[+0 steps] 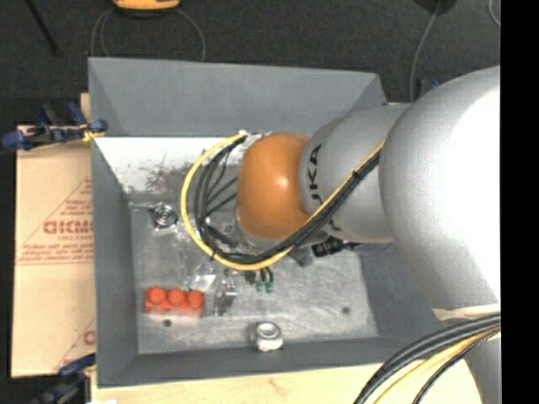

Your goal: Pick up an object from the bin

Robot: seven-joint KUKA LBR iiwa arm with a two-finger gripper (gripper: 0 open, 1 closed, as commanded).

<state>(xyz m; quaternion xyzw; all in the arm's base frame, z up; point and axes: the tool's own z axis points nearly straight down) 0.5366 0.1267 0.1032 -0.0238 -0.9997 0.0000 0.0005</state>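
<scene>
We see the arm (421, 167) coming in from the right. Its grey bulk covers the right side and the rear middle of the bin (114, 251). The orange cover (271, 188) on the wrist sits over bin centre, with the yellow and black cables (190, 204) looped round its left side, so the rear-left corner is tight.

The gripper (216, 289) is low under the cover, near the floor, left of centre and towards the front. We can't tell whether it is released or clenched, because the wrist hides most of it. We see nothing held in it.

The nearest thing is the orange block (173, 300) with three red round tops. It lies flat on the front-left floor, with its right end just beside the gripper. We can't tell if they touch. The block is clear of the left wall and of the front wall.

The round silver piece (266, 336) sits near the front wall, right of the block and well apart from it. The shiny round piece (163, 216) lies rear-left, near the left wall and close to the cable loop. The small green piece (264, 285) is just right of the gripper, under the edge of the wrist.

Open floor is the front-right stretch between the green piece and the right wall, and a strip on the left between the shiny round piece and the block.
</scene>
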